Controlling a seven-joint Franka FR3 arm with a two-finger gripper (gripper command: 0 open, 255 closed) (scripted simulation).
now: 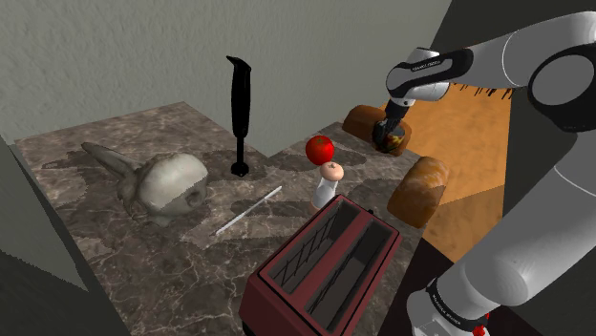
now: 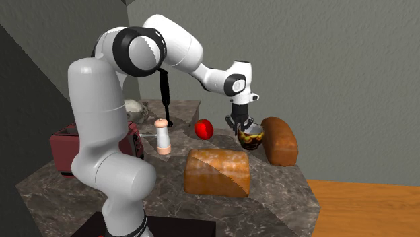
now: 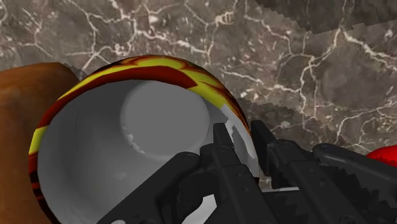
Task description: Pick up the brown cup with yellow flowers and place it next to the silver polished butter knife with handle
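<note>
between the nearly closed fingers of the gripper (image 3: 240,132) sits the rim of the brown cup (image 3: 127,146) with yellow flowers, pinched with one finger inside and one outside. a brown loaf (image 2: 279,140) lies just beside the gripper, a red apple (image 2: 204,128) near its other side, and the butter knife (image 1: 248,210) well apart from it.

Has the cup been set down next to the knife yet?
No, the cup is clasped by the gripper beside a bread loaf, well apart from the knife.
</note>
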